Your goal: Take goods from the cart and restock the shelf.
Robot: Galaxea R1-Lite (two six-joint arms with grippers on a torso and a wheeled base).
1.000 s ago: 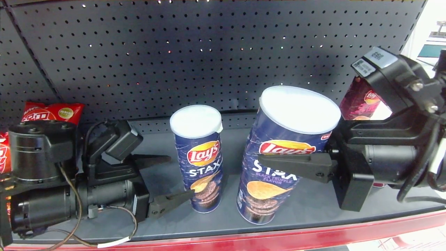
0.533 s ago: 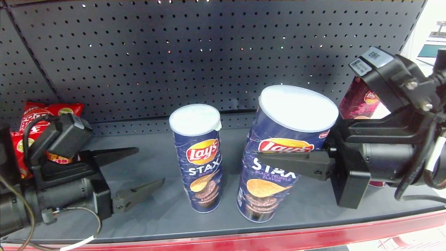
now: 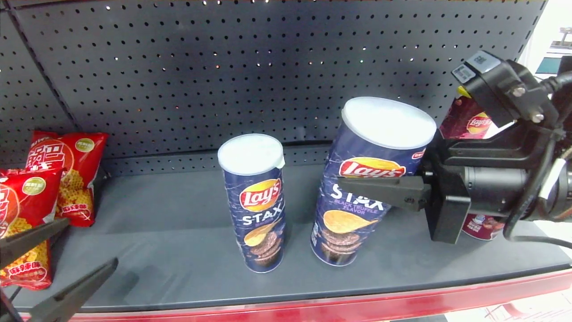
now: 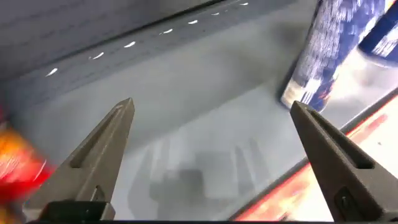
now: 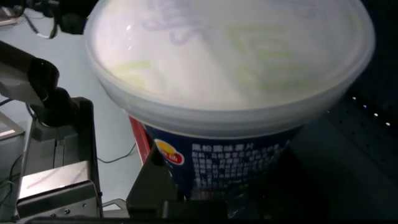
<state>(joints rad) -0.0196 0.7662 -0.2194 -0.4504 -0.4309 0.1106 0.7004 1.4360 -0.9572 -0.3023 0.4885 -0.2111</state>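
Two dark blue chip cans with white lids are on the grey shelf [image 3: 178,232]. The smaller-looking can [image 3: 254,203] stands upright and free at the middle; it also shows in the left wrist view [image 4: 329,53]. My right gripper [image 3: 380,179] is shut on the second can [image 3: 373,170] just below its lid, and this can leans a little to the right. Whether its base rests on the shelf I cannot tell. Its lid [image 5: 230,56] sits close under the right wrist camera. My left gripper [image 3: 91,242] [image 4: 211,104] is open at the shelf's front left, well apart from the upright can.
Red snack bags [image 3: 58,179] lean at the shelf's left end. A maroon can [image 3: 471,123] stands behind my right gripper. A perforated dark back panel [image 3: 268,67] closes the shelf, and a red lip [image 3: 313,308] runs along its front. Bare shelf lies between bags and cans.
My left gripper has pulled back to the left, away from the upright can, staying open. My right gripper has carried its can slightly up and farther in over the shelf.
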